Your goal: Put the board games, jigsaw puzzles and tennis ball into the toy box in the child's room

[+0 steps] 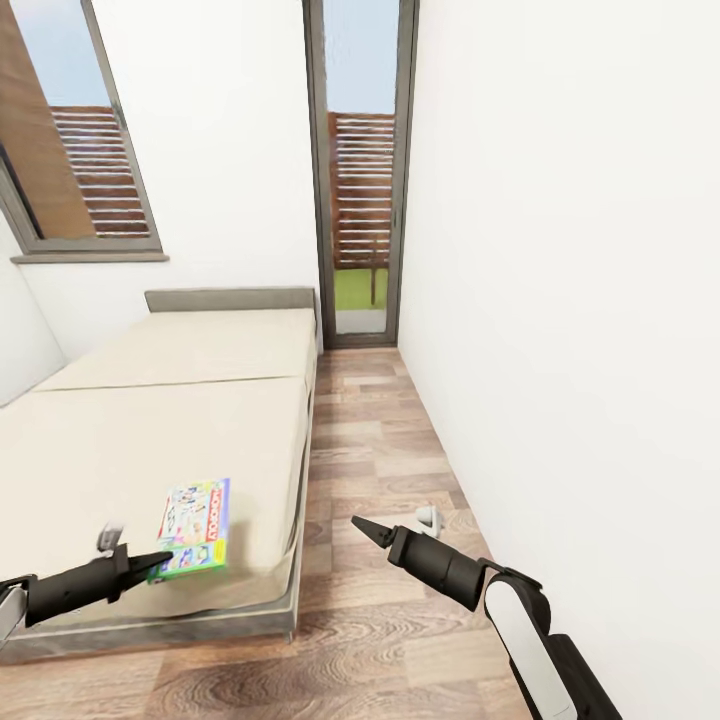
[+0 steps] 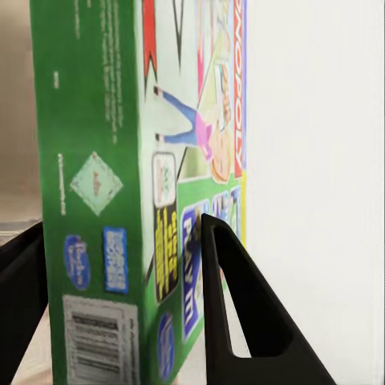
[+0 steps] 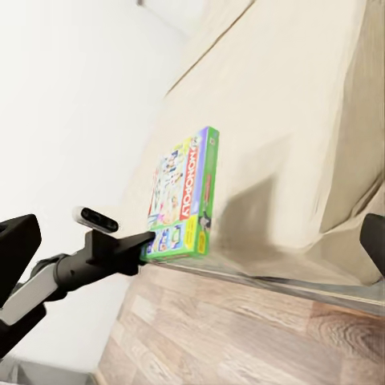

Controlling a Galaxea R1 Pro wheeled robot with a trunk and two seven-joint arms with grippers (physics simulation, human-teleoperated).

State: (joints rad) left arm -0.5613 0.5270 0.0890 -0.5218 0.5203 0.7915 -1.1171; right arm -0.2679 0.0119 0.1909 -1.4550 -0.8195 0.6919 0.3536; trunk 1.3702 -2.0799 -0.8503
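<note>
While the green Monopoly board game (image 1: pixel 195 528) is held up near the bed's (image 1: pixel 180 420) foot edge, the left gripper (image 1: pixel 150 566) is clamped on its end. The right gripper (image 1: pixel 368 530) hangs over the wood floor (image 1: pixel 390 450), maybe closed; I cannot tell.

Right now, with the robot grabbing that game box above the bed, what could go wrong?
1. The left hand pinches the board game only at one end, so the long box could tilt or slip while lifted.
2. The game is held up near the edge of the bed, so a slip might drop it onto the wooden floor.
3. The right hand hangs open over the floor, not supporting the box.
</note>
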